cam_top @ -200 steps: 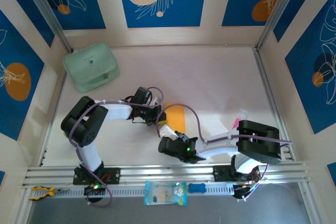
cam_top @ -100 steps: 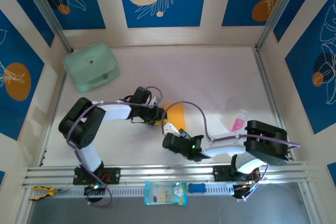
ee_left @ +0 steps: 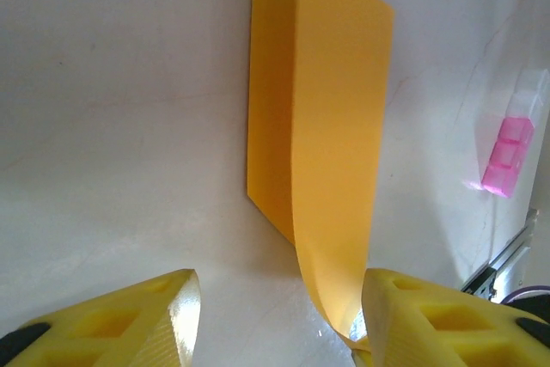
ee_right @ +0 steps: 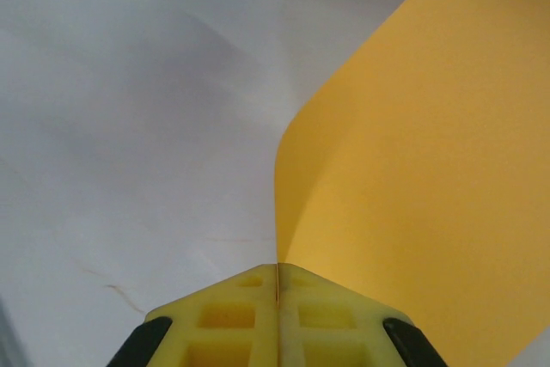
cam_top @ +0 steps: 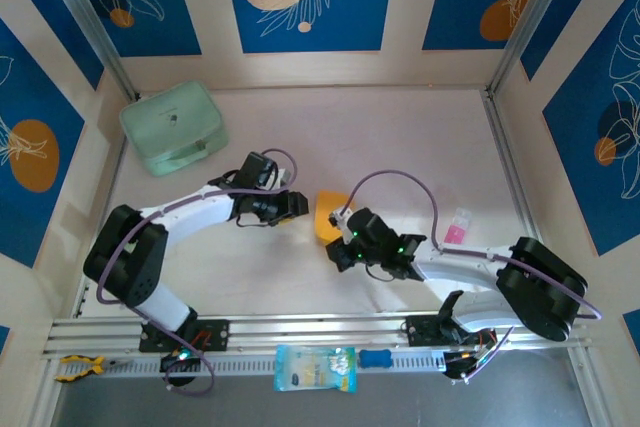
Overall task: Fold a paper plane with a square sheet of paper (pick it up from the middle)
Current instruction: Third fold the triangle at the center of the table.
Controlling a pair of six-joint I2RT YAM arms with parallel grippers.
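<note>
Right wrist view: your right claw [ee_right: 278, 285] is clamped on an edge of the square sheet of paper [ee_right: 412, 169], which arches up off the tabletop [ee_right: 129, 126]; your left claw [ee_left: 277, 302] stands apart beside it, empty. This is likely the first fold: lay that edge squarely over, then crease.

The pale table [cam_top: 400, 137] is carrying three things. A mint-green case [cam_top: 173, 128] is sitting near its far left corner. The orange-yellow sheet of paper [cam_top: 328, 219] is lying in the middle, one part flat on the table, another part curling up. A small pink and clear thing [cam_top: 456, 230] is lying to its right.
</note>
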